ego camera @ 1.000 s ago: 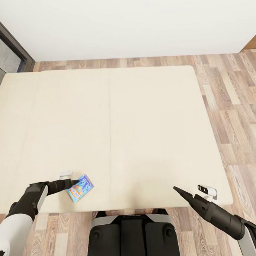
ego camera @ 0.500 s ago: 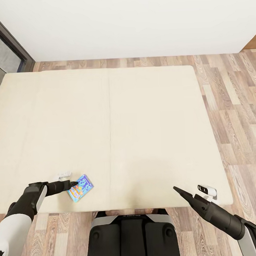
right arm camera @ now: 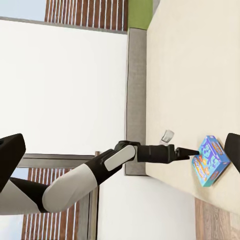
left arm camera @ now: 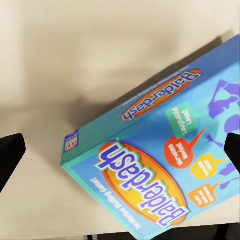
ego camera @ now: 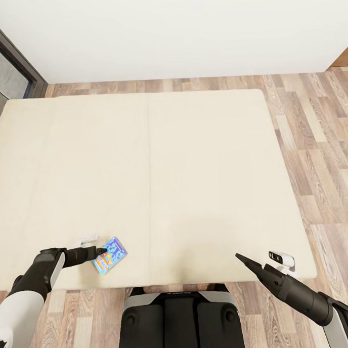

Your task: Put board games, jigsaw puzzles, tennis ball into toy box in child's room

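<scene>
Blue board game point(ego camera: 109, 255) lettered Balderdash point(left arm camera: 150, 165), flat on the beige bed point(ego camera: 158, 159) near its front edge, corner pointing at the left pincer point(ego camera: 101, 250). Left pincer spread wide at the box's corner, fingertips apart in the left wrist view, nothing gripped. Right pincer point(ego camera: 242, 258) parked over the mattress well apart, empty; jaw state cannot be told. Risk: thin box on soft mattress, likely to slide or tilt away if closed on the corner only.

one blue board game point(ego camera: 109, 255), one bed point(ego camera: 194, 168)
</scene>
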Tool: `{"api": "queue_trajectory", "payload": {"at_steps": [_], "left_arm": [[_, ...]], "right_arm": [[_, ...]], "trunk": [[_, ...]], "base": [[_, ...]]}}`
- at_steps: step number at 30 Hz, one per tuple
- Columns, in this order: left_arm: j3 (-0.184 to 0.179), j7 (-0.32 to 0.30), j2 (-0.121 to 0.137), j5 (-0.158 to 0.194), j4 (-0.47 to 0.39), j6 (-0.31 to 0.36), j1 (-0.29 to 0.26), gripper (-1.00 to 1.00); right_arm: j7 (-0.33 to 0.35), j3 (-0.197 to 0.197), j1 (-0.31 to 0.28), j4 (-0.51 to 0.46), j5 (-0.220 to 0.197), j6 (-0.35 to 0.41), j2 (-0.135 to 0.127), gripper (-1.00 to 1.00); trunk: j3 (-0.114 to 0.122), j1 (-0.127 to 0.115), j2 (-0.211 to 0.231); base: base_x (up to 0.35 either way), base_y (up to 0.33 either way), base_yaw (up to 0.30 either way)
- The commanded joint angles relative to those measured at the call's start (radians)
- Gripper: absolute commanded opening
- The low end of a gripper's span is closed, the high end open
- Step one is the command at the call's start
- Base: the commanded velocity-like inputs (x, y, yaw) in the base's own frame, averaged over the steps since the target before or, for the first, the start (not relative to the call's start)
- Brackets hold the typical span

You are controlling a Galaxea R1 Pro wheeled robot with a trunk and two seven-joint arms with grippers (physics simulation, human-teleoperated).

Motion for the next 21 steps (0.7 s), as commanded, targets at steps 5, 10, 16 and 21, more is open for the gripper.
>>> {"api": "queue_trajectory", "payload": {"at_steps": [5, 10, 16, 21], "left_arm": [[0.005, -0.009, -0.002, -0.008, 0.0, 0.01, 0.0, 1.0], [0.005, -0.011, -0.003, -0.008, 0.0, 0.014, 0.0, 1.0], [0.005, -0.021, -0.003, -0.007, 0.002, 0.014, 0.0, 1.0], [0.005, -0.058, -0.003, -0.007, 0.015, 0.015, 0.0, 1.0]], "right_arm": [[0.001, 0.0, 0.0, 0.0, -0.003, 0.008, 0.0, 1.0], [0.001, 0.0, 0.0, 0.0, -0.003, 0.008, 0.0, 1.0], [0.001, -0.001, 0.0, 0.0, -0.003, 0.009, 0.0, 1.0], [0.001, -0.001, 0.0, 0.0, -0.003, 0.01, 0.0, 1.0]], "trunk": [[-0.001, 0.001, -0.001], [-0.001, 0.001, -0.001], [-0.001, 0.001, -0.001], [-0.001, 0.001, -0.001]], "base": [[0.0, 0.0, 0.0], [0.0, 0.0, 0.0], [0.0, 0.0, 0.0], [0.0, 0.0, 0.0]]}}
